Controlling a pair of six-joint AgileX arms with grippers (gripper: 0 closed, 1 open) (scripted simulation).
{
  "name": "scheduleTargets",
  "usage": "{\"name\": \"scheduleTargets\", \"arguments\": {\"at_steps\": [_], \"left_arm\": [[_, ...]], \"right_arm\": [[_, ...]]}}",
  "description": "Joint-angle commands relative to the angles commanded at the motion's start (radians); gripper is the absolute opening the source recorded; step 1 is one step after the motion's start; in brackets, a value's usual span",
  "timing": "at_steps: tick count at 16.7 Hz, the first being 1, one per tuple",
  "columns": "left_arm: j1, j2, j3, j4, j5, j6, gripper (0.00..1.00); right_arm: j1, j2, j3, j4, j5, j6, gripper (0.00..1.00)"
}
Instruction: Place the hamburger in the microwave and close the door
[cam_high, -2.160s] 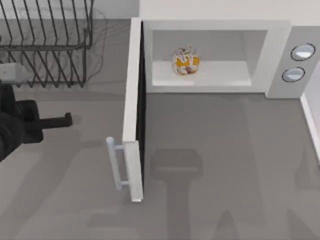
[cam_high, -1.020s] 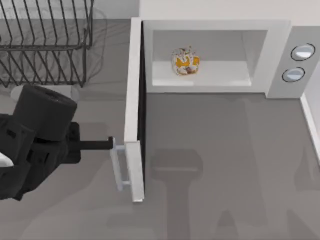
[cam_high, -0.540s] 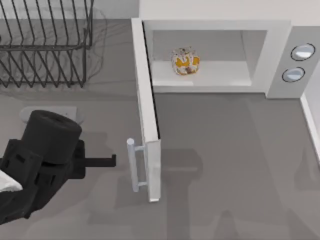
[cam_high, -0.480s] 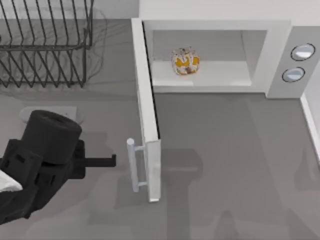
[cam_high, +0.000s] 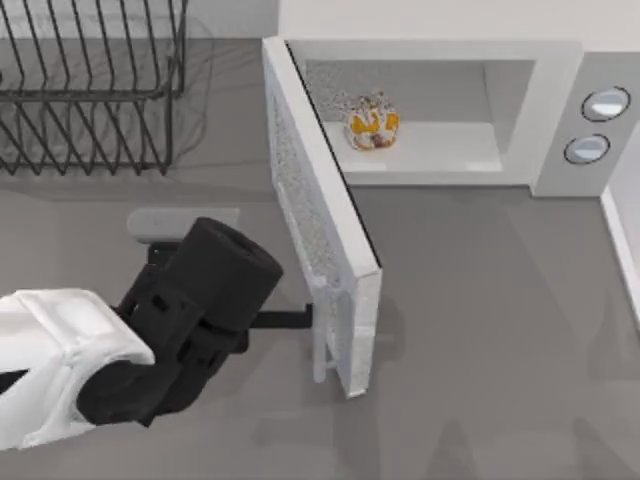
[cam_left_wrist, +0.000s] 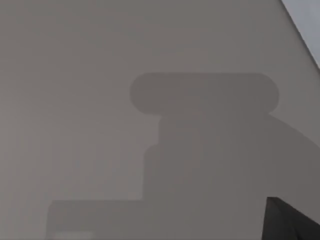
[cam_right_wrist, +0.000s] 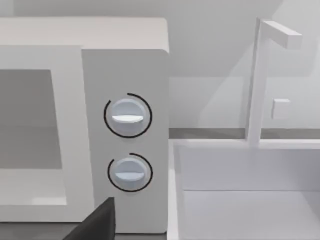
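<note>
Far left on the table (cam_high: 480, 330): black wire rack (cam_high: 90, 90). My left tool (cam_high: 300, 320) sits at mid-left, its tip against the outer face of the door (cam_high: 315, 200) near the bar handle (cam_high: 322, 330); I cannot tell how far its fingers are spread. Door stands roughly half open, angled toward the near side. Hamburger (cam_high: 371, 122) rests on the cavity floor of the microwave (cam_high: 555, 110), left of centre. Two knobs (cam_right_wrist: 128, 116) on the right panel. The right wrist view looks at that panel.

The grey tabletop (cam_high: 480, 330) is carrying the microwave (cam_high: 560, 110) along its far edge, toward the right corner. A black wire rack (cam_high: 90, 90) is sitting at the far left corner.
</note>
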Motion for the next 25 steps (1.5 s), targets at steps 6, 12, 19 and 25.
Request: {"name": "scheduleTargets", "arguments": {"at_steps": [6,12,19,25], "left_arm": [[-0.117,0.109,0.101,-0.029,-0.072,-0.102,0.0],[-0.154,0.179,0.167,-0.069,-0.088,-0.147,0.0],[-0.29,0.412,0.465,-0.195,-0.156,-0.284,0.0],[-0.296,0.429,0.488,-0.205,-0.162,-0.295,0.0]], "right_arm": [[0.0,0.0,0.0,0.0,0.0,0.0,1.0],[0.0,0.0,0.0,0.0,0.0,0.0,1.0],[0.0,0.0,0.0,0.0,0.0,0.0,1.0],[0.0,0.0,0.0,0.0,0.0,0.0,1.0]]}}
